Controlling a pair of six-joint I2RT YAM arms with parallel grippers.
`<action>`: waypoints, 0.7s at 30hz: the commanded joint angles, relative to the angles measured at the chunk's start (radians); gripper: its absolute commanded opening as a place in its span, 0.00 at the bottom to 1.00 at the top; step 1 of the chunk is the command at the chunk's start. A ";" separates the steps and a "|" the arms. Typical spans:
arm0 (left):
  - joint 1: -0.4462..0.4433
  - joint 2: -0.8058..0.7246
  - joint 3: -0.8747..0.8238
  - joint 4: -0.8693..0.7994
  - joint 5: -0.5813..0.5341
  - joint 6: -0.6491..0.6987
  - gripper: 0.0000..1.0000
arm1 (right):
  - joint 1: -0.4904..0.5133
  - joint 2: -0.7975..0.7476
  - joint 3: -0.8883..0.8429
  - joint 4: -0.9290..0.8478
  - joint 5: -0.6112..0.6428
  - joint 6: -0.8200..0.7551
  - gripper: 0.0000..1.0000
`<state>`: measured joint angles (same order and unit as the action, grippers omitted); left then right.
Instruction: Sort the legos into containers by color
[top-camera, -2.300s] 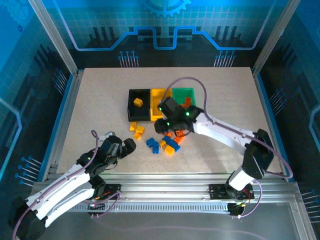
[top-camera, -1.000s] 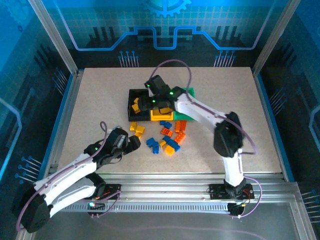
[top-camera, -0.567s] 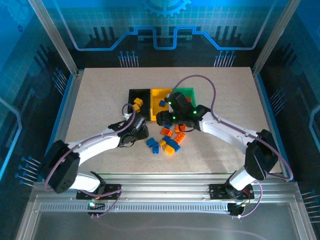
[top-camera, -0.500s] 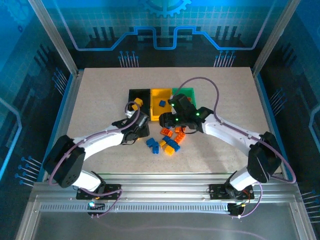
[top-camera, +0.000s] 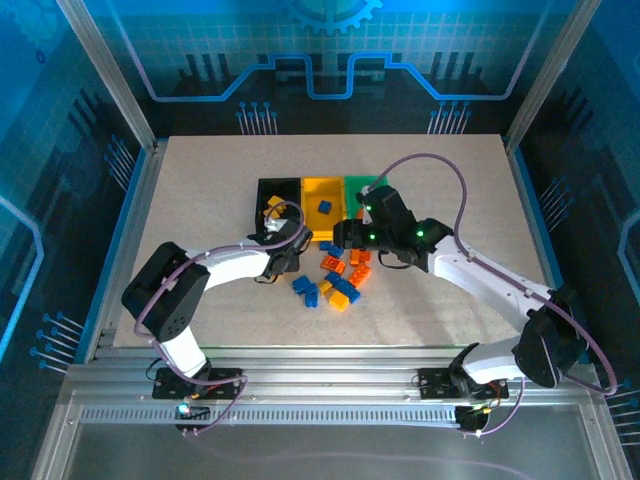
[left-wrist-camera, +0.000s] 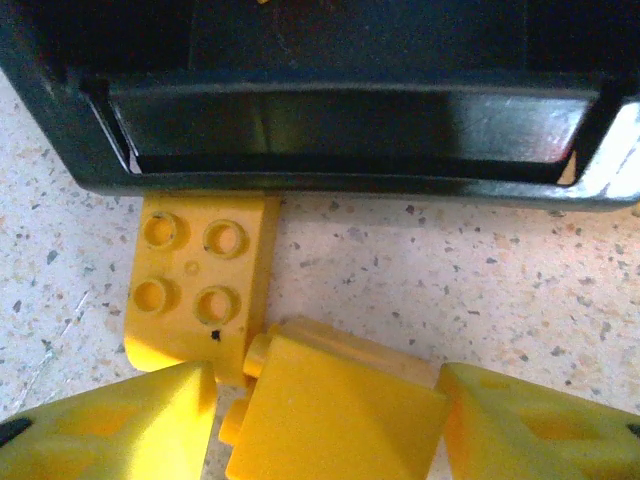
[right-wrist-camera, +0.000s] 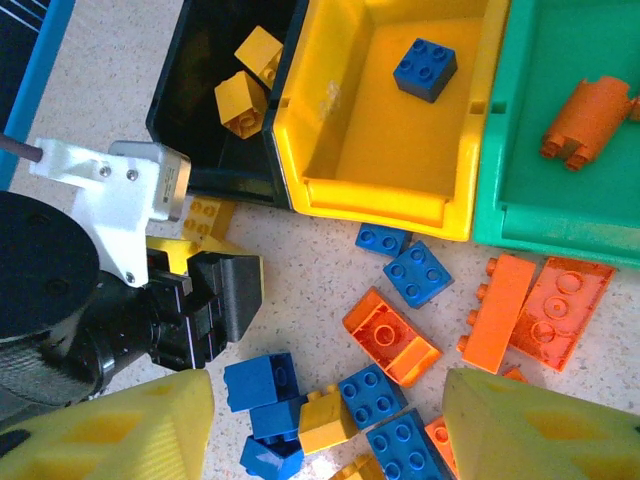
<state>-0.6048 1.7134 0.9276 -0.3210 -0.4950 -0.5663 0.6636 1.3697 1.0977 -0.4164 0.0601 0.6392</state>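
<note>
Three joined bins stand mid-table: black (top-camera: 262, 208), yellow (top-camera: 322, 203), green (top-camera: 368, 183). Two yellow legos (right-wrist-camera: 245, 90) lie in the black bin, a blue one (right-wrist-camera: 425, 70) in the yellow bin and an orange one (right-wrist-camera: 590, 115) in the green bin. Loose blue, orange and yellow legos (top-camera: 335, 275) lie in front of the bins. My left gripper (top-camera: 284, 256) is low at the black bin's front wall (left-wrist-camera: 340, 170), open, with a yellow lego (left-wrist-camera: 330, 410) between its fingers. A second yellow lego (left-wrist-camera: 195, 290) lies beside it. My right gripper (right-wrist-camera: 325, 420) hangs open above the pile.
Under the right gripper lie blue legos (right-wrist-camera: 418, 272), an upturned orange one (right-wrist-camera: 392, 338), flat orange ones (right-wrist-camera: 515, 310) and a yellow one (right-wrist-camera: 322, 420). The left arm's black wrist (right-wrist-camera: 150, 320) sits close to the pile's left side. Speckled table (top-camera: 200, 180) surrounds the bins.
The left arm reached forward from the near edge to the yellow legos before the black bin. The right gripper pulled back from the bins, and a blue lego now lies in the yellow bin.
</note>
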 joint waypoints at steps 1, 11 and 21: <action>-0.013 0.020 0.028 0.023 -0.045 0.033 0.56 | -0.016 -0.029 -0.015 0.023 0.010 0.016 0.64; -0.054 -0.059 0.001 0.002 -0.050 0.012 0.35 | -0.028 -0.044 -0.025 0.019 0.014 0.020 0.64; 0.027 -0.254 0.043 -0.039 -0.025 -0.055 0.34 | -0.043 -0.058 -0.048 0.023 0.009 0.029 0.64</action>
<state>-0.6304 1.4235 0.9333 -0.3340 -0.5186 -0.6014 0.6373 1.3338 1.0607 -0.4099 0.0631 0.6544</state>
